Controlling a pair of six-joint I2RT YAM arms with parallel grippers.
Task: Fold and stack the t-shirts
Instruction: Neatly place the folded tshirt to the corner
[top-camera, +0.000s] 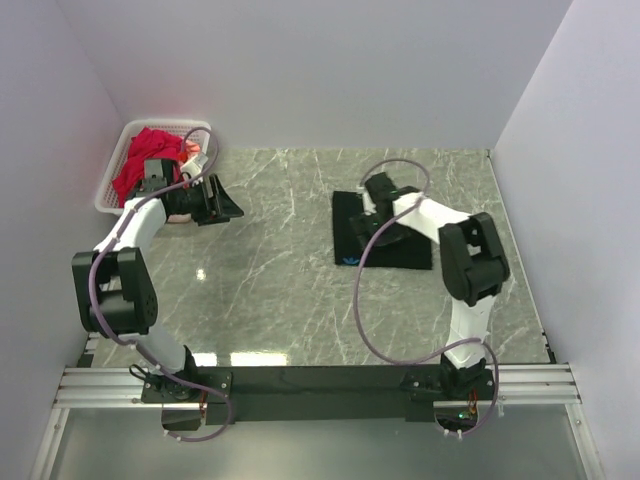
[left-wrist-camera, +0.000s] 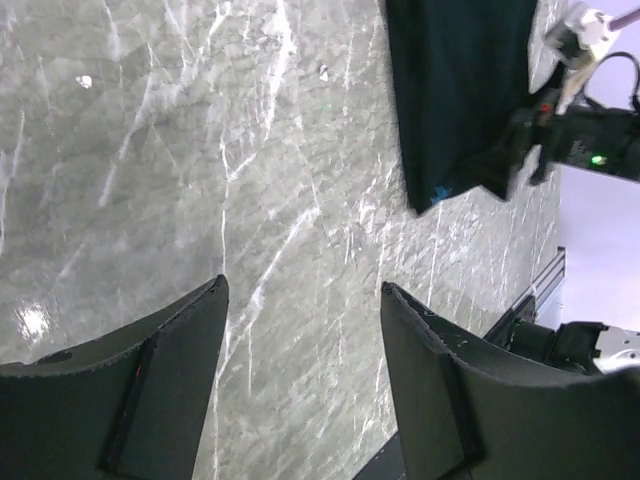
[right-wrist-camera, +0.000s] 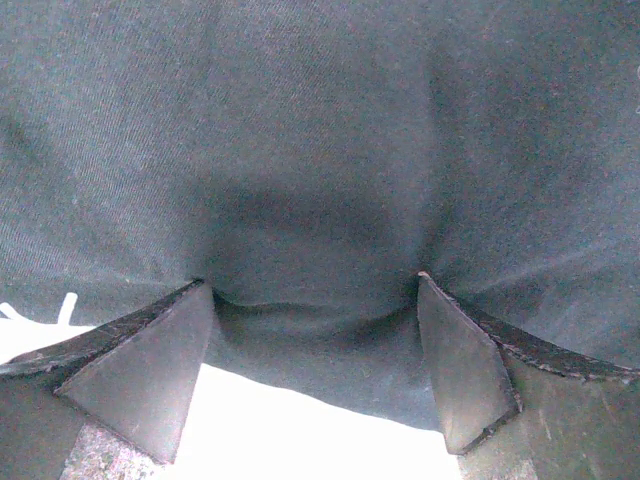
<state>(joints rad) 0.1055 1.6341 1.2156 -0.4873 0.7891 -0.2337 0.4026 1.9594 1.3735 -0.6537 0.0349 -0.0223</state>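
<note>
From above, the right arm (top-camera: 425, 215) covers the middle of the black shirt (top-camera: 345, 225), and the blue mark (top-camera: 349, 261) at its 7 o'clock corner is too tiny to read. Left arm (top-camera: 150, 205) blocks part of the red shirt (top-camera: 150, 140).

**White links, black joints, mauve cables**

The left arm (top-camera: 130, 226) and the right arm (top-camera: 425, 215) are each built of smooth white tubular links joined by boxy black joint housings (top-camera: 470, 258). A thin mauve cable (top-camera: 92, 285) is strung in a loose loop behind the left gripper (left-wrist-camera: 302, 290), and a matching mauve loop (top-camera: 357, 300) is carried behind the right gripper (right-wrist-camera: 310, 282). Each gripper is fitted with two matte black wedge-shaped fingers (left-wrist-camera: 150, 390), flat on the inner faces and roughly cut along the edges. A small green light (left-wrist-camera: 597, 158) is seen on the black housing just behind the right gripper.
</note>
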